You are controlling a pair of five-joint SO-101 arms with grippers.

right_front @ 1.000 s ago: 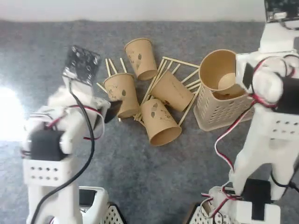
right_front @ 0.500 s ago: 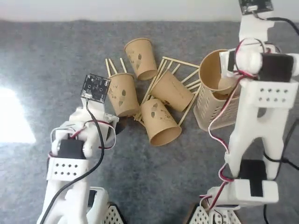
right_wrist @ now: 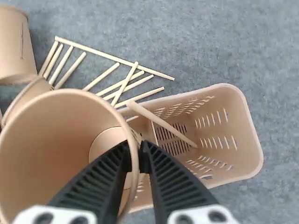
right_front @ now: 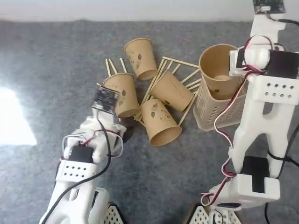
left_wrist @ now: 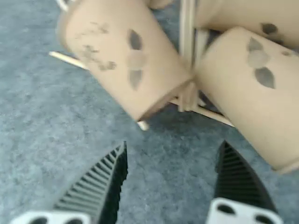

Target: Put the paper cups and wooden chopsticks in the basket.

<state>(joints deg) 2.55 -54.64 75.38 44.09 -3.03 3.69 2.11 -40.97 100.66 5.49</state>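
Right tool (right_wrist: 135,145) pinches paper cup (right_wrist: 56,140) rim, cup half-hiding basket (right_wrist: 229,135).

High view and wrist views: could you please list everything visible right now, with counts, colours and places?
paper cups: five, tan with dark leaf marks; four lie on their sides in a pile mid-table, and the held cup is at the basket's mouth.
wooden chopsticks: several, pale wood, exact count unclear; scattered under and between the lying cups.
basket: one, beige, slotted; right of the pile.
table: one, grey carpet-like cover.
left arm: one, white; jaws open, above the cover beside the leftmost cup.
right arm: one, white; jaws shut on the held cup's rim.
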